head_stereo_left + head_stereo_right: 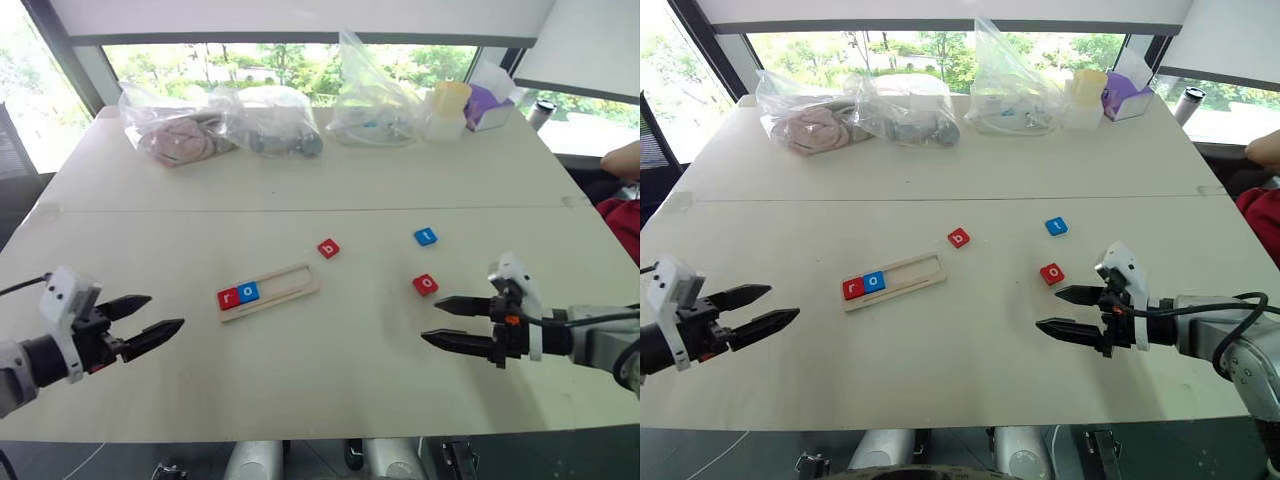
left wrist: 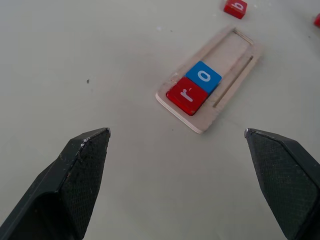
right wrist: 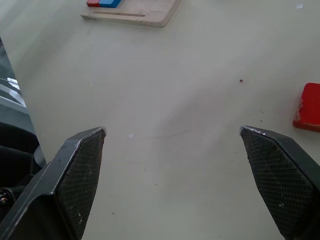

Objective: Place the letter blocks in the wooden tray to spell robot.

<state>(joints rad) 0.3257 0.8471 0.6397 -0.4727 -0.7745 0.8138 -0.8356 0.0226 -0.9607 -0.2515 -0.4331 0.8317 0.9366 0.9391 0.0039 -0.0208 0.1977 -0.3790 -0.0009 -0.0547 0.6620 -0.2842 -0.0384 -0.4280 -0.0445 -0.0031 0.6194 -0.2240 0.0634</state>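
While both arms hover low over the smooth off-white tabletop (image 1: 330,370), the thin pale wooden rectangular tray (image 1: 268,292) lies between them, its long recessed slot holding two flat square glossy tiles at its left end: a red r block (image 1: 228,297) touching a blue o block (image 1: 249,291). Beyond the tray's right end sits a loose red b block (image 1: 328,248). Farther right of the tray lie a blue t block (image 1: 425,237) and a red o block (image 1: 425,285), apart from each other. Left of the tray, the left pincer (image 1: 150,320) stands released, its black tapered textured fingers spread and empty. Right of the tray, near the red o block, the right pincer (image 1: 440,322) is likewise spread wide, grasping nothing.
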